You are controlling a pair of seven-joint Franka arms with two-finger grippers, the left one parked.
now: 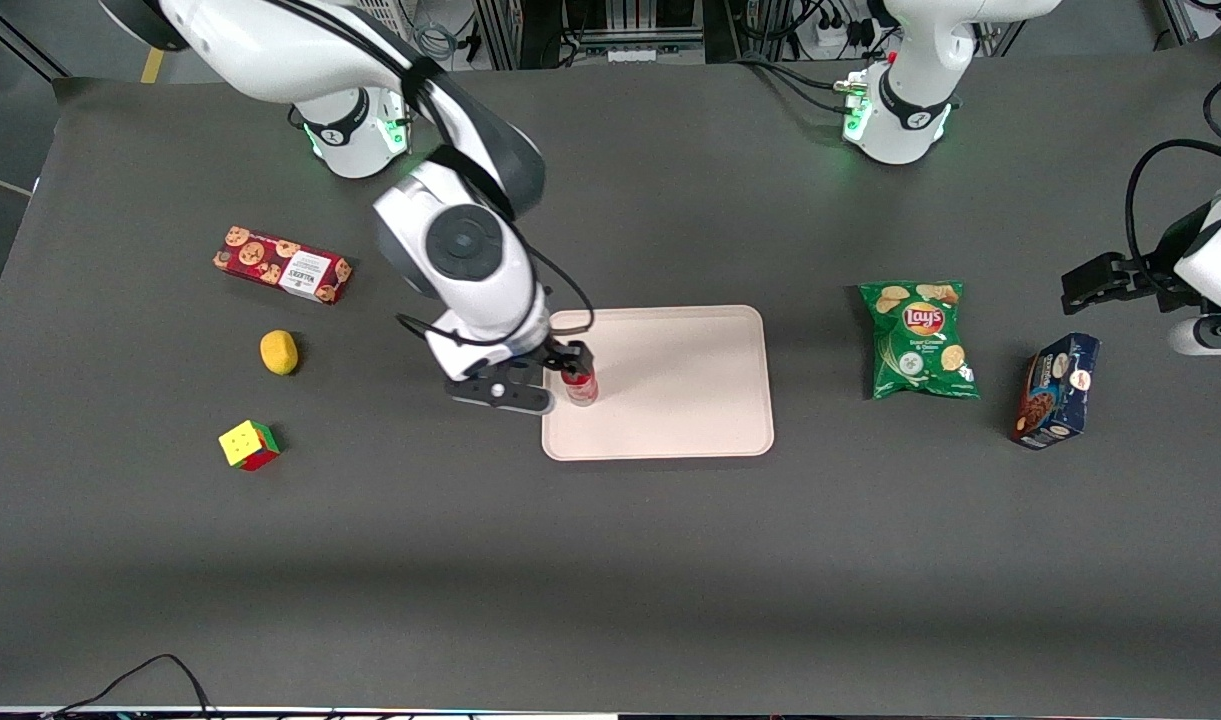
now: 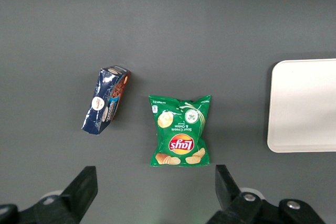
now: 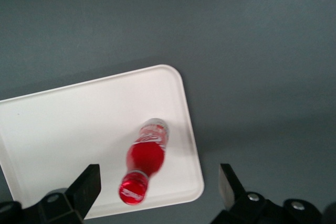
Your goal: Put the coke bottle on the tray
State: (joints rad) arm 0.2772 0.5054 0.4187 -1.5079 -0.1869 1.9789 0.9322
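- Bottle (image 1: 579,384) stands upright on the tray (image 1: 690,400), near the edge toward the working arm: placing looks done, only the retreat is left
- Its long axis runs vertical, cap (image 3: 132,192) up, clear base on the tray floor
- Gripper (image 3: 157,195) sits above it, fingers (image 3: 86,187) wide apart, holding nothing
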